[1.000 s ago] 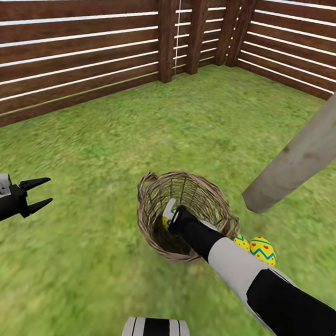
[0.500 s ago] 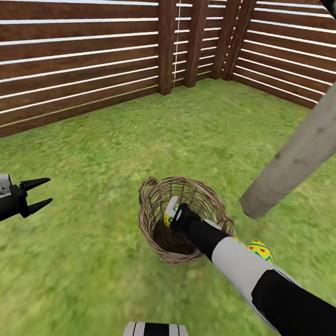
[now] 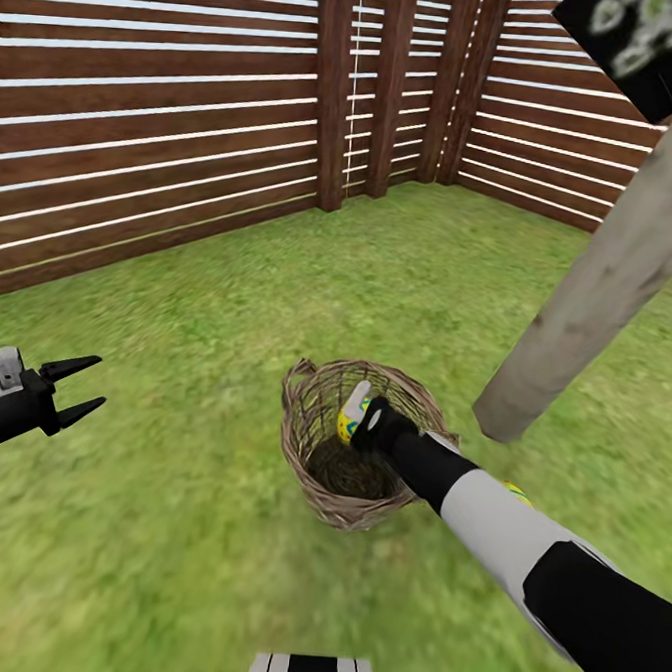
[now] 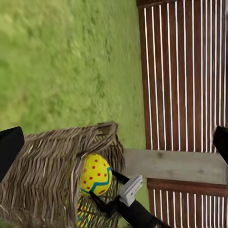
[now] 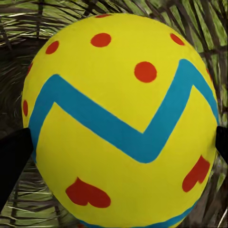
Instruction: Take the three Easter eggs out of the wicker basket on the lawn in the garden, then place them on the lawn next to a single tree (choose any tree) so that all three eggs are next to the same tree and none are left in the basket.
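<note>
The right pincer [image 3: 362, 418] grips an Easter egg [image 3: 350, 421] just inside the wicker basket [image 3: 311, 480] rim, the tree trunk [image 3: 590, 294] at two o'clock; the left pincer [image 3: 77, 388] hangs open, farther off.

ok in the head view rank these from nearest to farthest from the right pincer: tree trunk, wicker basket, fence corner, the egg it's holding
1. Easter egg, gripped in the right pincer inside the basket.
2. Wicker basket, right beneath and around it.
3. Tree trunk, off to its right on the lawn.
4. Fence corner, far behind at the garden's edge.
</note>
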Tool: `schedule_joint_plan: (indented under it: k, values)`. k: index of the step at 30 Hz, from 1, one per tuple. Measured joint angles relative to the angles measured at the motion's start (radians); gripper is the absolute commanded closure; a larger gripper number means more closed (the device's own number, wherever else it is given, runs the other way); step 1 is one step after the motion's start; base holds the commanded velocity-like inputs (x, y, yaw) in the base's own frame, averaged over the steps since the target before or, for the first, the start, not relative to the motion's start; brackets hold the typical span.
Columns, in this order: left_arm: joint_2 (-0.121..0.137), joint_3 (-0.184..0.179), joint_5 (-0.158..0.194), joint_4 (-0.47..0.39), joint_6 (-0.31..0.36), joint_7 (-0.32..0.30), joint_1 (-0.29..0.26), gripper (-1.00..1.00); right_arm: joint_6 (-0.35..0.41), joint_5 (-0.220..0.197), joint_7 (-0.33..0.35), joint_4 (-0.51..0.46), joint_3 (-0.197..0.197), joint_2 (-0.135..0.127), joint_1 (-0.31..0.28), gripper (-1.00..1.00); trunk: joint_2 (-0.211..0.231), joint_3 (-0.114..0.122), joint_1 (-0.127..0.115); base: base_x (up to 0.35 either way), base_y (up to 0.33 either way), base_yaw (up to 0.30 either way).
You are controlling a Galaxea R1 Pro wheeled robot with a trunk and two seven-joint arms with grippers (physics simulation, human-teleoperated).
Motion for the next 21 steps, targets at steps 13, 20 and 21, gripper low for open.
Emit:
schedule_joint_plan:
  k: [13,20,21]
  values:
    - [0.000,-0.004,0.000,0.000,0.000,0.000,0.000,-1.00,0.002,-0.003,0.222,-0.208,-0.218,-0.039,0.000,1.00,0.003,0.050,-0.006,-0.070,0.000,0.000]
    - [-0.001,-0.004,0.000,0.000,0.000,0.000,0.000,-1.00,0.105,-0.011,0.254,-0.504,-0.477,-0.036,0.013,1.00,0.005,0.077,-0.009,0.000,0.000,0.000]
    - [-0.001,-0.005,0.001,0.000,0.000,0.000,0.000,-1.00,0.118,-0.011,0.254,-0.546,-0.501,-0.035,0.021,1.00,0.005,0.081,-0.010,0.000,0.000,0.000]
